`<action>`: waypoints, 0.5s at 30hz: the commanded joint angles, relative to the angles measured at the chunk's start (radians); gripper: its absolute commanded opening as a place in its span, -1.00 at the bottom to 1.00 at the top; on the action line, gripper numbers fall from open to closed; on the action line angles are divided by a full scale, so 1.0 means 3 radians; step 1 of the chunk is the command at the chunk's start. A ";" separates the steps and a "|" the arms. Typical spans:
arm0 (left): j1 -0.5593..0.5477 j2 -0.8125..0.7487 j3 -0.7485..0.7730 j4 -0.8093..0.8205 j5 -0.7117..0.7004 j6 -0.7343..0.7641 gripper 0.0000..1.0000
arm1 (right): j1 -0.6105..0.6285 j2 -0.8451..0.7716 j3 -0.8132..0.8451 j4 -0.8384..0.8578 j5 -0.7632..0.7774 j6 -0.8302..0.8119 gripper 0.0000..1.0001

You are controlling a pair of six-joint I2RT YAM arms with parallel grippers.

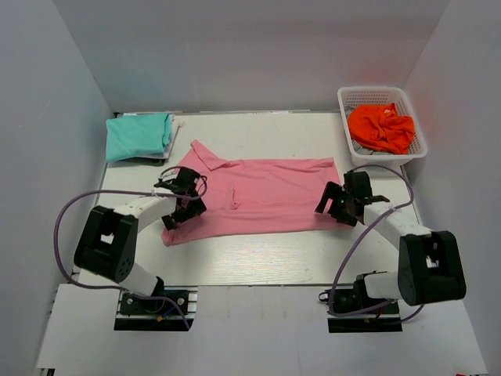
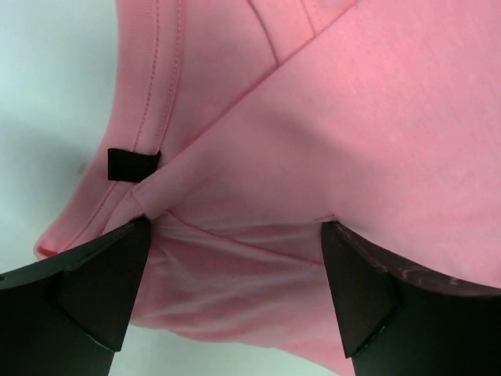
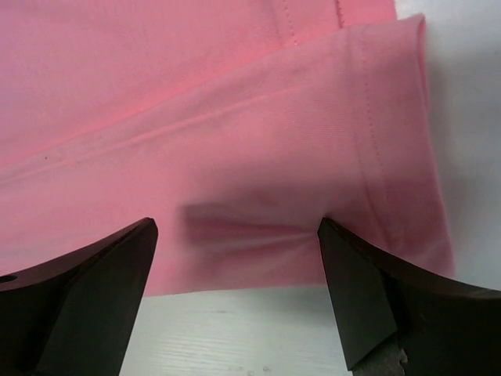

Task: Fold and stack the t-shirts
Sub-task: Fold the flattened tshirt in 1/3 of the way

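**Pink shirt lies crosswise, an open gripper over each end**

Your light pink collared cotton t-shirt (image 1: 258, 196) lies flat in the middle of the white table (image 1: 258, 258). Its long axis runs left to right, with the collar at the far left and the hem at the right. The shirt looks partly folded, since the wrist views show doubled layers at both ends.

Your left gripper (image 1: 182, 202) is over the shirt's left end, on the near side just below the collar. Its jaws are spread wide and grip nothing. Pink cloth shows between its fingers, with a small black loop tag (image 2: 131, 164) just ahead. Your right gripper (image 1: 338, 205) is over the hem end, equally wide and empty, and the stitched edge runs past its right finger.

Each arm is nearest its own end, so the next fold probably turns on this crosswise axis, bringing one end over toward the other.

The folded teal soft-cloth t-shirt (image 1: 139, 135) sits at the far left corner, nearer your left arm, and it looks like the base of the stack. The white plastic basket (image 1: 343, 117) at far right holds crumpled orange cloth (image 1: 381, 128).
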 commanded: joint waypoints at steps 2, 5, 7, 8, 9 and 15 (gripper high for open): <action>0.0028 -0.0418 -0.0460 -0.0590 0.0267 -0.0344 1.00 | 0.0014 -0.0311 -0.0287 -0.0368 0.0097 0.0053 0.81; 0.0028 -0.0736 -0.0492 -0.0794 0.0268 -0.0376 1.00 | 0.0070 -0.0613 -0.0369 -0.0439 0.0066 -0.0008 0.81; -0.0018 -0.0992 -0.0329 -0.0907 0.0218 -0.0376 1.00 | 0.0106 -0.0833 -0.0364 -0.0475 0.0066 -0.0075 0.81; -0.0018 -0.1049 -0.0263 -0.0907 0.0217 -0.0330 1.00 | 0.0131 -0.0879 -0.0333 -0.0485 -0.0096 -0.0120 0.81; -0.0018 -0.1090 -0.0130 -0.0821 0.0187 -0.0299 1.00 | 0.0147 -0.0975 -0.0272 -0.0445 -0.0098 -0.0161 0.81; 0.0038 -0.0509 0.0763 -0.0359 0.0427 0.0279 1.00 | 0.0183 -0.1053 -0.0001 0.0041 0.0183 -0.0187 0.81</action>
